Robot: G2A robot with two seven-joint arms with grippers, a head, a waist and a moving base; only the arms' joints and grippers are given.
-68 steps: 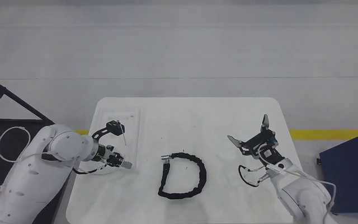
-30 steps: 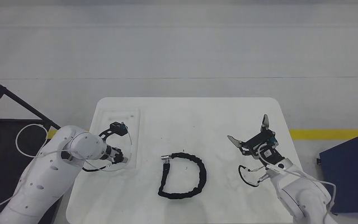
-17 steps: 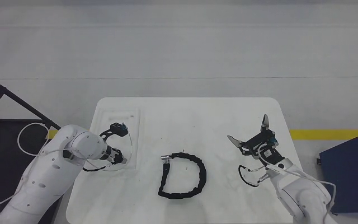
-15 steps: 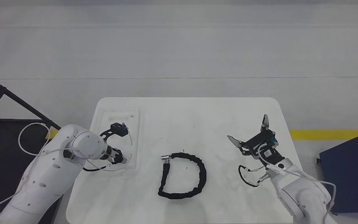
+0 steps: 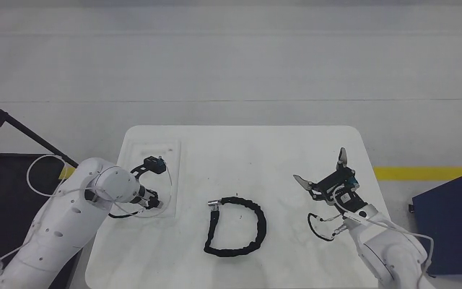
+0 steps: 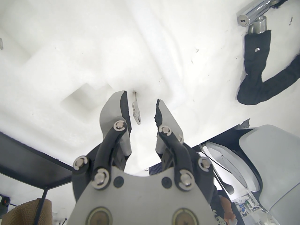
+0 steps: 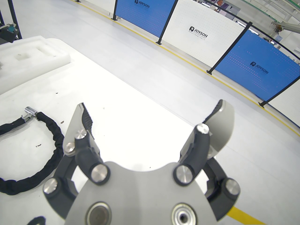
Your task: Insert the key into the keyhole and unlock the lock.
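A small silver key (image 6: 136,111) stands in the white foam tray (image 6: 58,54), its head up. My left gripper (image 6: 141,97) is open with one finger on each side of the key, neither pad touching it. From above, that gripper (image 5: 160,206) sits at the tray's (image 5: 148,150) near right corner. The lock (image 5: 234,225) is a black-sleeved chain loop at the table's middle, its chrome cylinder (image 6: 254,12) showing the keyhole end. My right gripper (image 5: 323,170) is open and holds nothing, above the table's right side, and the lock (image 7: 46,127) lies off to its side.
The foam tray (image 7: 35,54) has several square recesses and takes up the table's left side. Bare white tabletop (image 5: 289,159) lies between the lock and the right arm. The table's left edge is close to the left gripper.
The left arm has swung its wrist in over the tray's near right corner and settled around the key. The right arm and the lock have not moved.
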